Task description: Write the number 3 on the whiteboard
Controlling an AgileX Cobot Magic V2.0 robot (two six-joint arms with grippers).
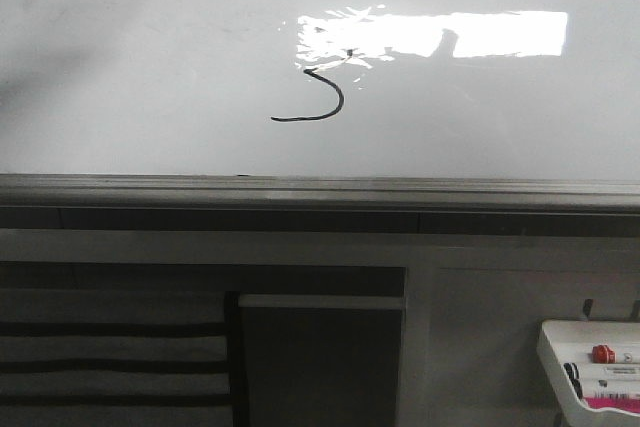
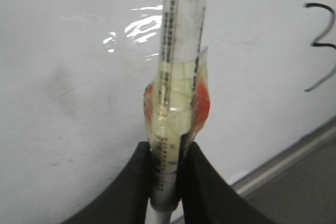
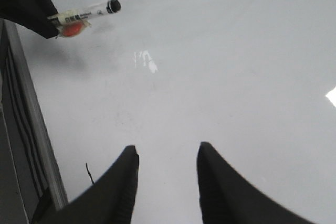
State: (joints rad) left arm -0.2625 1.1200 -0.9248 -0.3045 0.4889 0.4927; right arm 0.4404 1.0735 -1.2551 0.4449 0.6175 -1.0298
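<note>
We see a black number 3 (image 1: 322, 95) drawn mid-whiteboard (image 1: 120, 97). Our left fingers (image 2: 167, 174) clamp a taped marker (image 2: 178, 77). Our right fingers (image 3: 167, 182) hang spread apart, holding nothing.

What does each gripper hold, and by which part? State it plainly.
The left gripper is shut on the marker, clamping its taped lower barrel with the rest pointing out over the whiteboard. The right gripper is open and holds nothing.

Office or classroom: whiteboard (image 1: 150, 67), marker tray (image 1: 590, 372)
</note>
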